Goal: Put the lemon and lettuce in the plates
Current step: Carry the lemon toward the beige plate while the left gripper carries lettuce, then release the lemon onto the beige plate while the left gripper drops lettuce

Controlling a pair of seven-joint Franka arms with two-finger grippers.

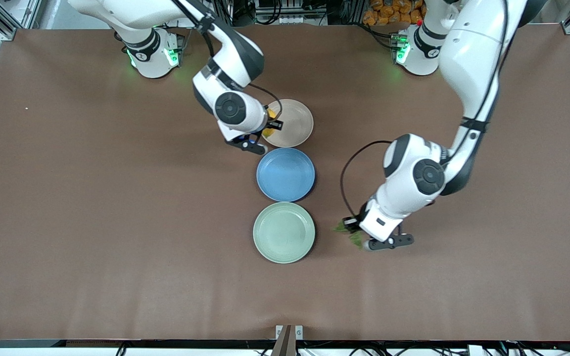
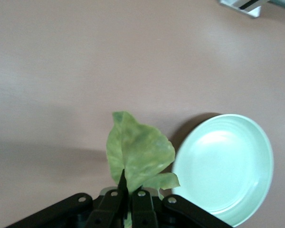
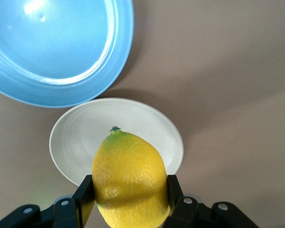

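Right wrist view: right tool pinches the lemon over the beige plate's rim, stem end outward. Left tool pinches the lettuce beside the green plate, leaf tip outward, above the brown surface.

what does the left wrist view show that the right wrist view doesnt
Only the left wrist view shows the lettuce, pinched by its stem in the left claw, and the mint green plate beside it, with nothing in it. Only the right wrist view shows the lemon gripped in the right claw over the rim of the beige plate, plus the blue plate. Both show a loaded claw and brown table.
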